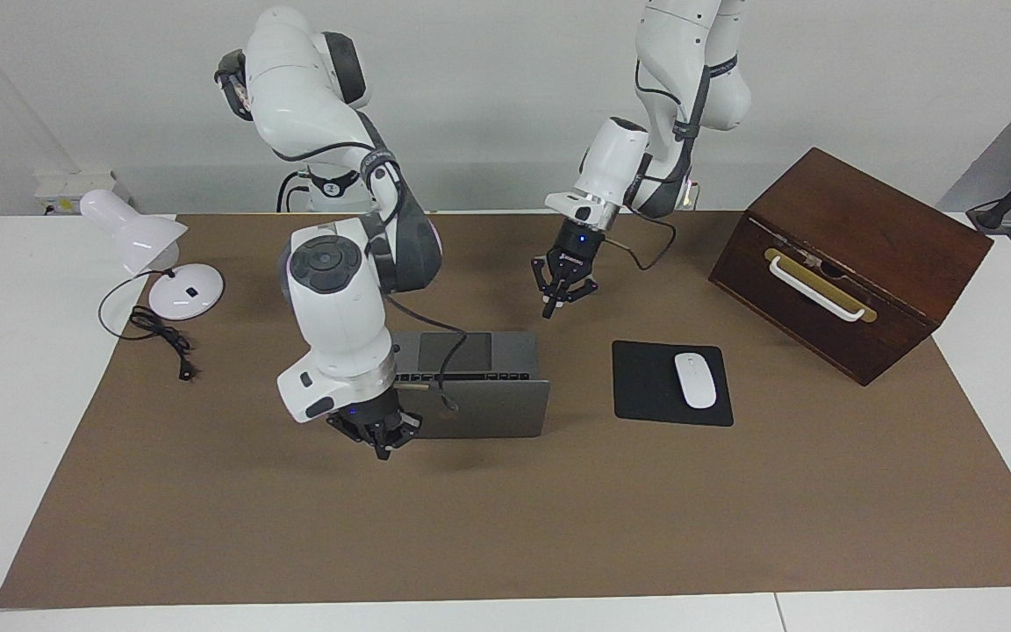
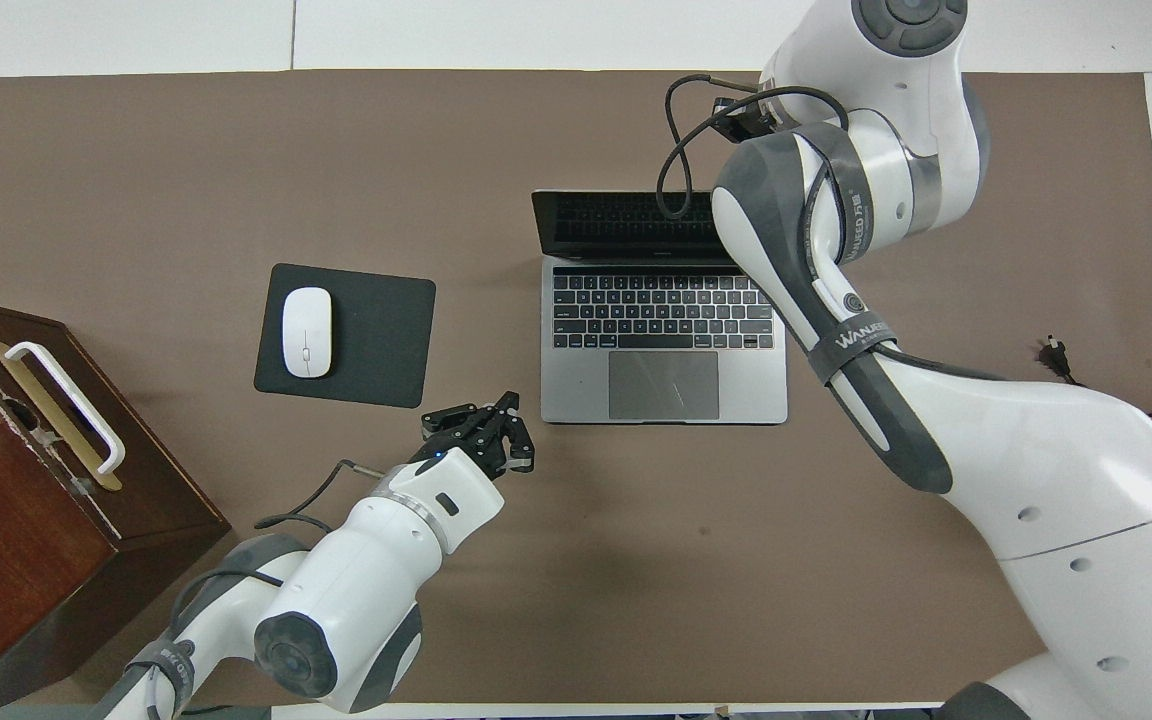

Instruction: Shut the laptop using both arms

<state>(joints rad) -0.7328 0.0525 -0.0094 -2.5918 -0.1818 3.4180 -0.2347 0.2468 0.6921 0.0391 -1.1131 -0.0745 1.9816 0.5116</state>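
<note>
Silver-grey laptop (image 2: 663, 385) w/ black keys – black mouse pad (image 2: 376, 335), white mouse (image 2: 306, 331), brown box (image 1: 856, 254), prob. wood.

You've got the laptop (image 1: 479, 386) open, lid up. Right gripper (image 1: 382, 452), fingertips together, hangs at the lid's back, toward the right arm's end. Left gripper (image 1: 549, 309), also pinched, hovers over the brown mat (image 1: 558, 509) by the laptop's trackpad corner.

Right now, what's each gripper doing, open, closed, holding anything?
Left gripper: shut, holding nothing, over the mat by the laptop's base.
Right gripper: shut, holding nothing, at the back of the lid.
</note>
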